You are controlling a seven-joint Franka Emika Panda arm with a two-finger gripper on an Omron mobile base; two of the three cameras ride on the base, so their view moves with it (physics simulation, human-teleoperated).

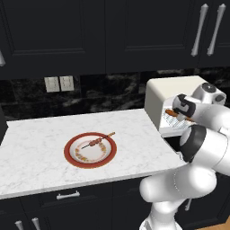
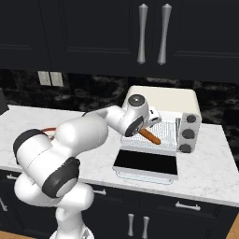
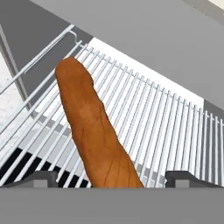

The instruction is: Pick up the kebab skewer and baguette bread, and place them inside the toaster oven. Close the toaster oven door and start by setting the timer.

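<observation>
Baguette bread point(image 3: 92, 131), orange-brown, finger-shaped, on wire rack point(image 3: 166, 113)

The white marble counter point(image 1: 36, 152) runs beneath dark cabinets; a red-rimmed plate point(image 1: 90, 150) sits on it near the front edge, around the middle of the stretch seen from the left base view; toward the right end, against the back wall, stands the toaster oven point(image 2: 161, 119); its door point(image 2: 145, 162) lies folded down flat, reaching the counter's front edge; bare marble shows to the oven's right, up to the right front corner.
</observation>
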